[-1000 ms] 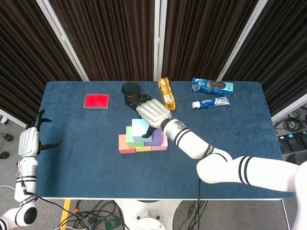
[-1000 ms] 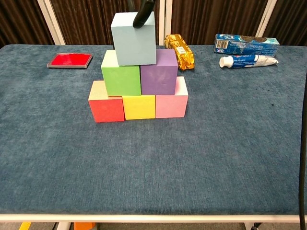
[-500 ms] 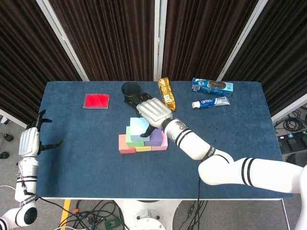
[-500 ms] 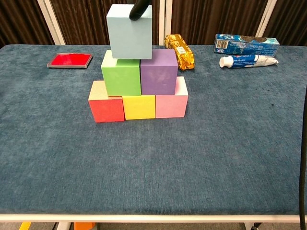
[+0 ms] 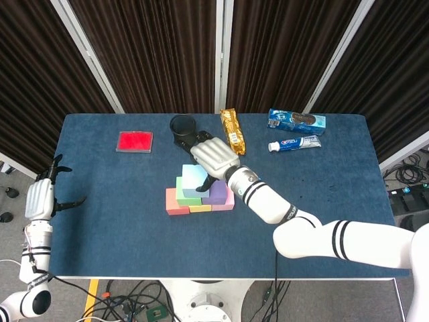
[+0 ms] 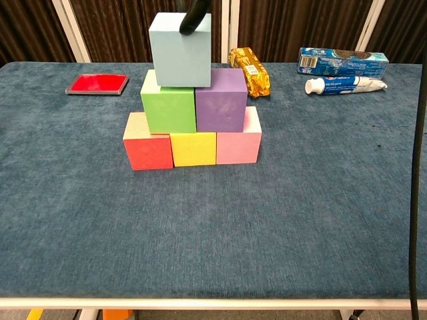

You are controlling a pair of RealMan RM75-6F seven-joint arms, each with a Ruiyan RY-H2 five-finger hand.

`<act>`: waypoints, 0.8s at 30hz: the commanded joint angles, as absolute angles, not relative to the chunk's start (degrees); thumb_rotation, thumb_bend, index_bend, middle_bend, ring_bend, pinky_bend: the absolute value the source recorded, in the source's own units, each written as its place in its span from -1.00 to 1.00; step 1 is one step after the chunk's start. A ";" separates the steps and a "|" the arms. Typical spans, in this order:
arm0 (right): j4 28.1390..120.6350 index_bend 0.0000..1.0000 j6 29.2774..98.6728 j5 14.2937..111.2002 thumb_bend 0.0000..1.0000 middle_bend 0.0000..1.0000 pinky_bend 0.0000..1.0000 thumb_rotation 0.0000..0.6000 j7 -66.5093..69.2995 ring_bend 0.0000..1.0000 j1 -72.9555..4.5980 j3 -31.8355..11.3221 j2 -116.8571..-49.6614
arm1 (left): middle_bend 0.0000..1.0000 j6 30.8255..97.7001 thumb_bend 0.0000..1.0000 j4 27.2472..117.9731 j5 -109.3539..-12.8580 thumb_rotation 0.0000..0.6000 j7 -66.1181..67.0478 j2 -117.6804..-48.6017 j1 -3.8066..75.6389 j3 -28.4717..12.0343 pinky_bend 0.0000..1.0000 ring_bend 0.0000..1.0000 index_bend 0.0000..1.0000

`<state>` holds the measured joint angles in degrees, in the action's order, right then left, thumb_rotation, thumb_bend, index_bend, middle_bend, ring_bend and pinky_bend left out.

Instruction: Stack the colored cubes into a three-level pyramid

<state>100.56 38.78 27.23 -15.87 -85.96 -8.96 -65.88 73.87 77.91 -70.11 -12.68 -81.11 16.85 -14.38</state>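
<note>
The pale blue foam-like cube (image 6: 180, 49) sits at the top centre of the chest view, held by the right hand just above the green cube (image 6: 168, 101) and the purple cube (image 6: 221, 100) of the middle row. Below them stands the bottom row: a red cube (image 6: 147, 143), a yellow cube (image 6: 193, 148) and a pink cube (image 6: 238, 139), all on the dark blue cloth-covered table (image 6: 280, 220). The top cube appears slightly left of the seam between green and purple, leaning more over the green one.

The right hand (image 5: 213, 156), at the middle of the head view, is over the top cube with a dark fingertip (image 6: 194, 16) touching its upper edge; it grips the cube. The left hand (image 5: 40, 199), at the far left edge of the head view off the table, holds nothing, fingers spread.

By my judgement the cubes are light, stiff and flat-faced with a matte surface that should not slip, but so light that a small sideways nudge could topple the stack. The blue cube is best taken by two opposite side faces, near its upper half, and released straight upward.

In the upper part of the head view lie a red flat square pad (image 5: 135, 141), a black cup (image 5: 182, 126), a golden snack packet (image 5: 232, 130), a blue biscuit box (image 5: 296, 120) and a toothpaste tube (image 5: 295, 143)
</note>
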 commanded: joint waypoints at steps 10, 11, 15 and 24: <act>99.98 -1.00 37.59 27.79 -0.78 0.08 -1.00 1.00 -15.84 -0.97 -85.59 -9.15 -66.01 | -0.44 73.56 -0.87 77.44 -70.07 1.00 -12.55 -81.32 17.01 -14.29 -0.70 -0.65 -0.92; 99.91 -1.00 37.49 27.84 -0.77 0.07 -1.00 1.00 -15.80 -0.97 -85.57 -9.18 -66.09 | -0.44 73.57 -0.88 77.36 -70.04 1.00 -12.51 -81.36 17.01 -14.29 -0.70 -0.65 -0.92; 99.58 -1.00 37.18 28.10 -0.77 0.07 -1.00 1.00 -15.68 -0.97 -85.51 -9.28 -66.30 | -0.44 73.57 -0.88 77.05 -70.05 1.00 -12.29 -81.48 17.05 -14.23 -0.70 -0.65 -0.92; 98.67 -1.00 35.70 28.78 -0.71 0.08 -1.00 1.00 -15.12 -0.97 -85.52 -9.46 -66.28 | -0.45 73.14 -0.88 76.29 -70.65 1.00 -12.72 -81.52 17.27 -13.88 -0.72 -0.67 -0.92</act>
